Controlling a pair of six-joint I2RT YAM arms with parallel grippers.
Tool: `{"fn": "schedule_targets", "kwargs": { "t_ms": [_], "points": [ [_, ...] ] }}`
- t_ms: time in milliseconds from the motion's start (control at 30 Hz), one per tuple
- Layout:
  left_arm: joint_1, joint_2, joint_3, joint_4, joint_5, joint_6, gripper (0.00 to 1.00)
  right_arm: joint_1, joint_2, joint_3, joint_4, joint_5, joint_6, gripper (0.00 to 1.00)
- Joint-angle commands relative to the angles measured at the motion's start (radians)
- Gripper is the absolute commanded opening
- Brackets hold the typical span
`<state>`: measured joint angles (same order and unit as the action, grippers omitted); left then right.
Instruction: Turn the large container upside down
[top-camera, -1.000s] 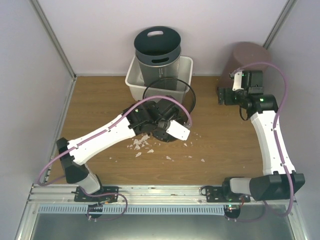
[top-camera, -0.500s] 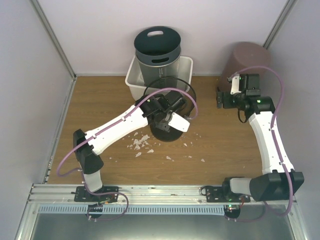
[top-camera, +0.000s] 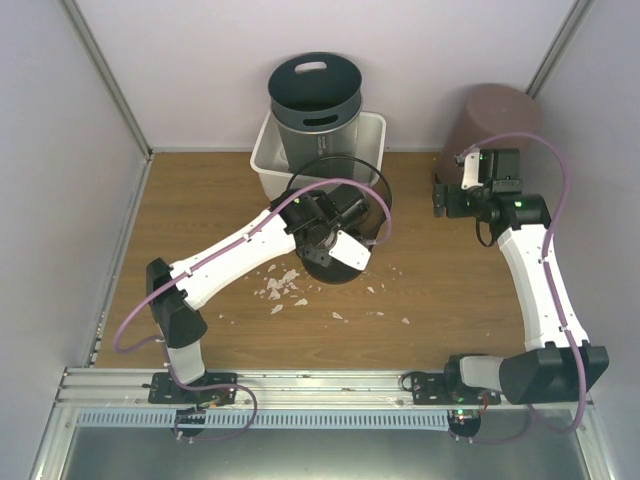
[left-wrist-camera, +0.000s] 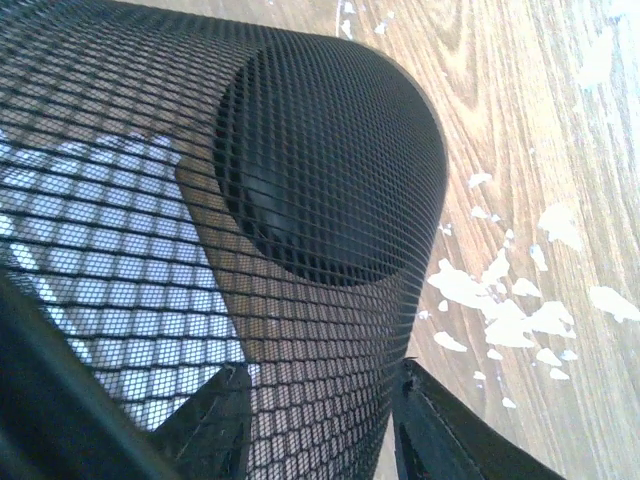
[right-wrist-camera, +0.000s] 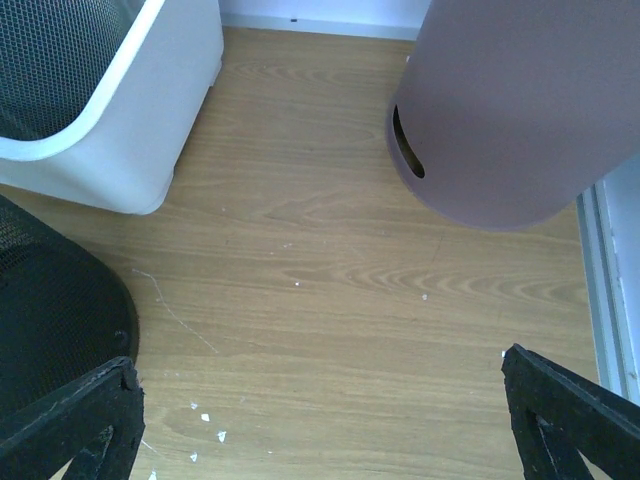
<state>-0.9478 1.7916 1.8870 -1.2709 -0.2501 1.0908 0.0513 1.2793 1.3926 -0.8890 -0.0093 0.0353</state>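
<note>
Over on the left, the left gripper (left-wrist-camera: 320, 425) had come in at the rim of the black mesh basket (left-wrist-camera: 330, 190), a finger on each side of its wall at a narrow gap; whether the pads were biting yet, I couldn't tell. The basket sat mid-table, upright, with paper scraps (top-camera: 285, 285) just beside its base. It looked light, stiff and easy to grip, with thin wire that might flex, so the rim seemed the place to hold. On the right, the right gripper (right-wrist-camera: 320, 400) hung wide apart and empty.
</note>
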Motion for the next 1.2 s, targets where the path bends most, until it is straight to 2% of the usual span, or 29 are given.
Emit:
{"fn": "schedule_targets", "kwargs": {
  "t_ms": [0,67,767,1067,1167],
  "points": [
    [0.004,-0.004,0.021,-0.055,-0.019,-0.013,0.39,0.004,-0.024,-0.009,0.019,-0.006,0.003,0.98],
    [0.004,-0.005,0.021,-0.059,-0.020,-0.015,0.36,0.005,-0.024,-0.012,0.021,-0.006,0.003,0.98],
    [-0.011,0.005,0.058,-0.051,-0.074,0.001,0.33,0.005,-0.018,-0.027,0.029,-0.014,0.001,0.99],
    [-0.015,0.018,0.049,-0.069,-0.029,-0.033,0.25,0.005,-0.030,-0.027,0.026,-0.014,0.000,0.99],
    [-0.016,0.022,0.056,-0.064,-0.021,-0.032,0.19,0.005,-0.031,-0.029,0.025,-0.014,0.000,1.00]
  ]
}}
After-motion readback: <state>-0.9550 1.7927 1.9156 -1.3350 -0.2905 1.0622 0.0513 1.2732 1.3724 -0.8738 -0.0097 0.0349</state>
